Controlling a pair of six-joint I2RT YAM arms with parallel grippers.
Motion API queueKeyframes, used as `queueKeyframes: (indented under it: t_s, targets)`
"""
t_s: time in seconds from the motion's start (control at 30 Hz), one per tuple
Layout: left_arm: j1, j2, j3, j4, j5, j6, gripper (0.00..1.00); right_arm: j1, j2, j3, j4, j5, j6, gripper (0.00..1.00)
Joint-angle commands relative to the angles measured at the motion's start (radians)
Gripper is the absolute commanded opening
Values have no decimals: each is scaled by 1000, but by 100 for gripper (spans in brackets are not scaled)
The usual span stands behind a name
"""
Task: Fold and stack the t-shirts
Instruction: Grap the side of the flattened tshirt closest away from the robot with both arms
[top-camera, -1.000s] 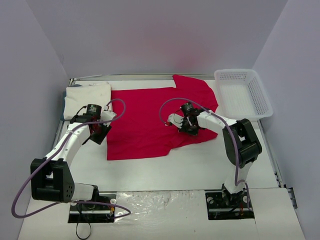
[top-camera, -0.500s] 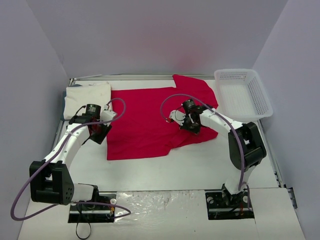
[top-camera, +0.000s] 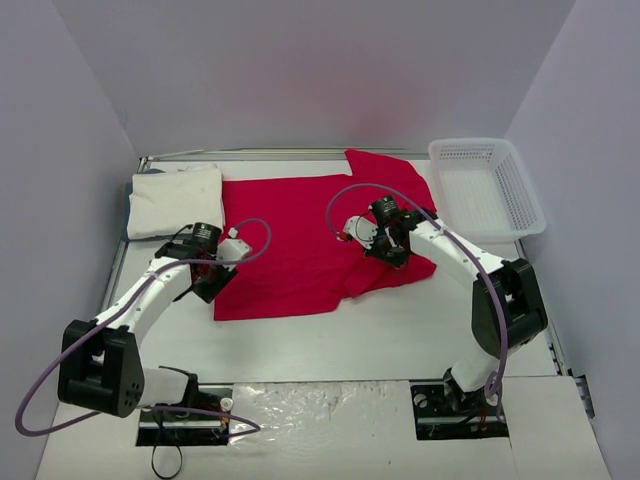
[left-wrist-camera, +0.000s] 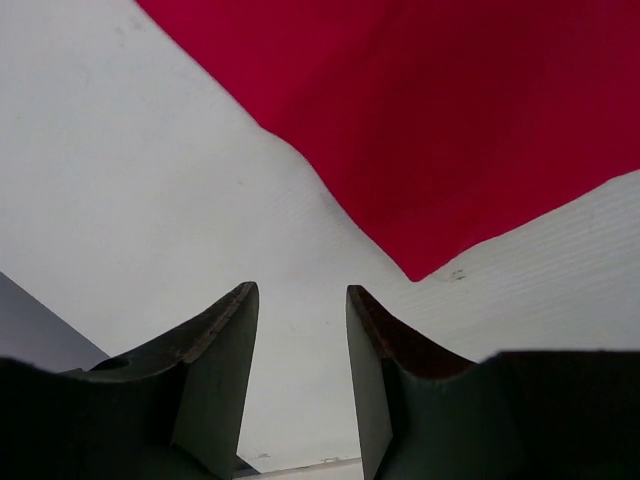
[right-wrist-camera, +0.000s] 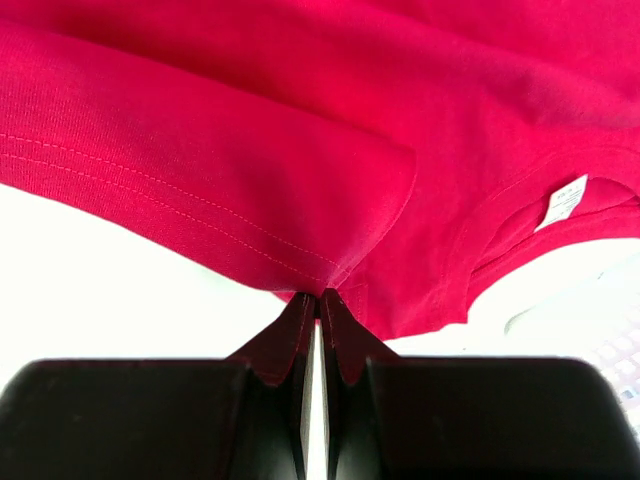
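- The red t-shirt (top-camera: 290, 240) lies spread on the tabletop (top-camera: 400, 320), towards the back and middle. Its near-right part is gathered up under the right hand (right-wrist-camera: 318, 293).
- The right hand is clenched on the cloth. Its tips meet on a stitched hem, probably a sleeve edge, with a fold of red bulging just above them. The neck opening and its white label (right-wrist-camera: 565, 200) show to the right.
- The left hand (left-wrist-camera: 300, 290) is released, and only bare tabletop shows in the gap between its fingers. It hovers just beside the shirt's near-left corner, holding nothing.
- The step in hand looks like pulling the folded-in near sleeve back out to straighten the shirt. To do it well, the pinched hem should be carried low and level so the sleeve comes out straight, and let go only once it lies flat.
- The left hand would do best to pin or take the near-left corner, or the whole shirt may slide with the pull.
- A thin pinch on a hem can slip, so a slow drag is the safer choice.
- The white t-shirt (top-camera: 175, 198) sits as a folded rectangle at the far-left corner, touching the red shirt's left edge. It will likely be the base of the stack.
- The mesh basket (top-camera: 470, 143) stands at the far right, just beside the red sleeve, and nothing shows inside it.
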Motion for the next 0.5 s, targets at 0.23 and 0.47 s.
queueKeyframes:
  t_s: [0.23,0.47]
  targets:
    - [-154,-57,-75,24,-81,153,40,-7,-123,-20,-132,5,81,0]
    - [-167,-42,-128,47,-47,232,43,-6,-207,-21,-204,13,127,0]
